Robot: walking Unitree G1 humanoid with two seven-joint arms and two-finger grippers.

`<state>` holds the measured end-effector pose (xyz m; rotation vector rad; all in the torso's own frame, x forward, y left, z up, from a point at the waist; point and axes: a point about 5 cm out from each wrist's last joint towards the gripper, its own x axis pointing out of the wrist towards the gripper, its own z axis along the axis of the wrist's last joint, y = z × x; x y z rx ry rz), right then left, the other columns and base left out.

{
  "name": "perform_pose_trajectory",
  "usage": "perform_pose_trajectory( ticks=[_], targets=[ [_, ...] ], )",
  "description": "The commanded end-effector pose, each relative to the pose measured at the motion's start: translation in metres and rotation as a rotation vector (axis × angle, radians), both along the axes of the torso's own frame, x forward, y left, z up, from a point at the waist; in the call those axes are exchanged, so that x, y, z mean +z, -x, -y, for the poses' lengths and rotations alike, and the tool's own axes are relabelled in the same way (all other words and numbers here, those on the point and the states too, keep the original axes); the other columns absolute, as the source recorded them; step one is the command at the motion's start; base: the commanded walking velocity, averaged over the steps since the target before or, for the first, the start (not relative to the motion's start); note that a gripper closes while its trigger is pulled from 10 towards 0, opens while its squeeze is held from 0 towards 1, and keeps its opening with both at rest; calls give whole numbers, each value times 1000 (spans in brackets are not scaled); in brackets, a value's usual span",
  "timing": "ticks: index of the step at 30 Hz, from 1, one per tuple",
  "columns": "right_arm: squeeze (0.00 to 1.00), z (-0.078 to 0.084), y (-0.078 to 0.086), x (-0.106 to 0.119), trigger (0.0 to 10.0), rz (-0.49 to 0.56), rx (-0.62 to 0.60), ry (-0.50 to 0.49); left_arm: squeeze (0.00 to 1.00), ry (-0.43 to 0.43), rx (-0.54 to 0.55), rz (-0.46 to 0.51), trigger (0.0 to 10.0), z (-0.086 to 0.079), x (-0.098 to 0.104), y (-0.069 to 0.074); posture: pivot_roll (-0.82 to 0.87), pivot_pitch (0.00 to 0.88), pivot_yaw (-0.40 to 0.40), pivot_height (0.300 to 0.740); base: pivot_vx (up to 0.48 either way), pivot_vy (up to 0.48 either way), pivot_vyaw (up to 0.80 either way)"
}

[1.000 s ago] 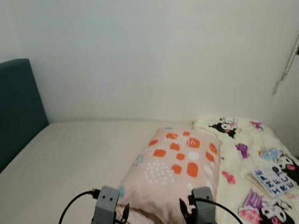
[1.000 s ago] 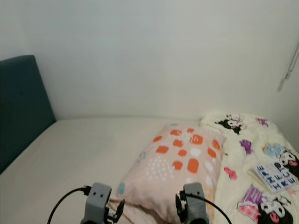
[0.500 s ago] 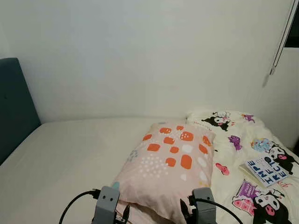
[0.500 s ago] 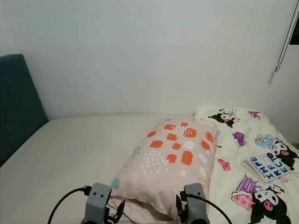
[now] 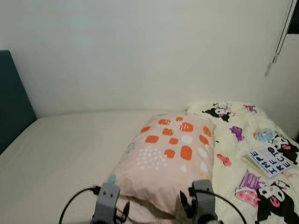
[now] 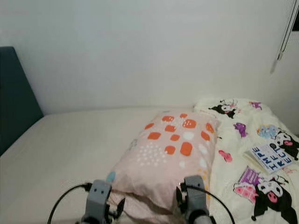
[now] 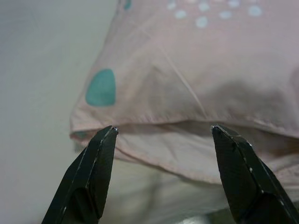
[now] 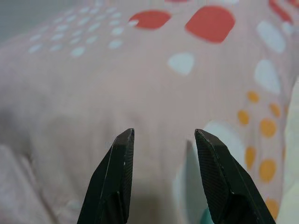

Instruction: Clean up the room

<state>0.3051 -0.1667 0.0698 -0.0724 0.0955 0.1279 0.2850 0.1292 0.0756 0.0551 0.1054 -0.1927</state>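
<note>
A pink pillow (image 5: 168,156) with orange, white and teal spots lies in the middle of the bed, slanting toward the near edge. Both my wrists show at the bottom of the eye views, just before the pillow's near edge. My left gripper (image 7: 161,128) is open, its fingertips close to the pillow's near corner (image 7: 140,140) and its seam. My right gripper (image 8: 164,133) is open too, pointing at the pillow's (image 8: 140,84) spotted top with nothing between its fingers.
The bare cream mattress (image 5: 65,149) stretches left to a dark teal headboard (image 5: 11,98). A cartoon-print blanket (image 5: 252,154) covers the right side, with a book (image 5: 273,161) lying on it. A white wall stands behind; a blind cord (image 5: 279,35) hangs at top right.
The camera has shifted, so the headboard sits further left and the blanket fills more of the right. The pillow lies as before and both wrists stay at its near edge.
</note>
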Motion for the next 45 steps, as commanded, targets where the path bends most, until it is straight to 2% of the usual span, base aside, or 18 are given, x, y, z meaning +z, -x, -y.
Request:
perform_pose_trajectory(
  ticks=[1,3,8,11,13,15,16,18,19,21,24,28,34,38,40,41,42,45],
  targets=[
    [0,-2,0,1,10000,-10,11,-11,0,-2,7,-24,10000,-8,-2,0,32,189,-15,606,0,0,0],
    [0,-1,-6,16,10000,42,19,0,0,36,3,25,10000,-18,14,-8,40,227,-14,606,0,0,0],
    [0,1,-11,28,10000,80,22,15,0,91,17,60,10000,-26,28,-13,39,259,-8,606,0,0,0],
    [0,7,-21,46,10000,122,21,43,0,182,80,123,10000,-43,51,-27,35,295,-7,606,0,0,0],
    [0,8,-22,47,10000,125,20,45,0,185,85,129,10000,-45,53,-29,35,295,-7,606,0,0,0],
    [0,14,-29,55,10000,132,6,43,0,203,115,156,10000,-55,64,-40,26,323,-7,606,0,0,0],
    [0,14,-29,55,10000,132,6,43,0,203,115,156,10000,-55,64,-40,26,323,-7,606,0,0,0],
    [0,19,-36,68,10000,157,0,40,0,231,128,176,10000,-66,77,-56,25,345,-13,591,0,0,0],
    [0,19,-36,68,10000,157,0,40,0,231,128,176,10000,-66,77,-56,25,345,-13,591,0,0,0],
    [0,25,-41,79,10000,176,-25,28,0,261,108,172,10000,-69,85,-65,27,356,-17,586,0,0,0],
    [0,36,-45,91,10000,197,-78,22,0,357,55,148,10000,-68,93,-76,28,363,-15,586,0,0,0],
    [0,51,-48,95,10000,191,-138,4,0,431,-20,135,10000,-61,100,-85,22,377,-4,586,0,0,0],
    [0,68,-52,101,10000,193,-196,-59,0,450,-70,70,10000,-51,102,-102,16,390,3,567,0,0,0],
    [0,69,-51,103,10000,200,-198,-69,0,461,-81,63,10000,-50,102,-103,15,390,4,567,0,0,0],
    [0,73,-51,110,10000,219,-214,-148,0,535,-118,57,10000,-46,108,-108,3,389,3,567,0,0,0],
    [0,73,-51,110,10000,219,-214,-148,0,535,-118,57,10000,-46,108,-108,3,389,3,567,0,0,0],
    [0,76,-49,111,10000,224,-233,-212,0,547,-130,55,10000,-43,109,-111,1,389,4,567,0,0,0],
    [0,80,-46,109,10000,223,-246,-251,0,552,-133,48,10000,-40,110,-114,-1,389,5,567,0,0,0]
  ],
)
